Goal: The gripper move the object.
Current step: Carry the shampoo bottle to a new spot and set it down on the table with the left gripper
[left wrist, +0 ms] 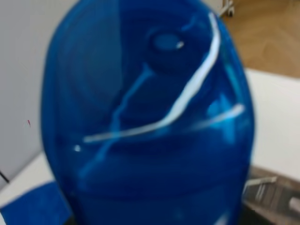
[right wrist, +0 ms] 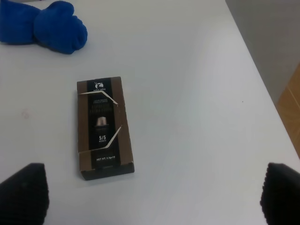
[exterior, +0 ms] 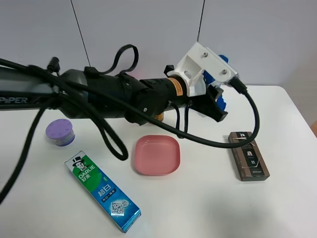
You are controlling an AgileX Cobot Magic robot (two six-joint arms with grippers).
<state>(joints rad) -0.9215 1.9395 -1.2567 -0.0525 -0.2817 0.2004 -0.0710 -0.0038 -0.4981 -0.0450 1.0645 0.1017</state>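
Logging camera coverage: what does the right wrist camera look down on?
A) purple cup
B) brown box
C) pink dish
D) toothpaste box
B: a brown box lies flat on the white table, just ahead of the right gripper and its spread fingertips.

A white counter [exterior: 208, 208] stands against a plain pale wall [exterior: 148, 25]. Past its right edge lies a light wooden floor [left wrist: 272, 37]. The light is soft and even.
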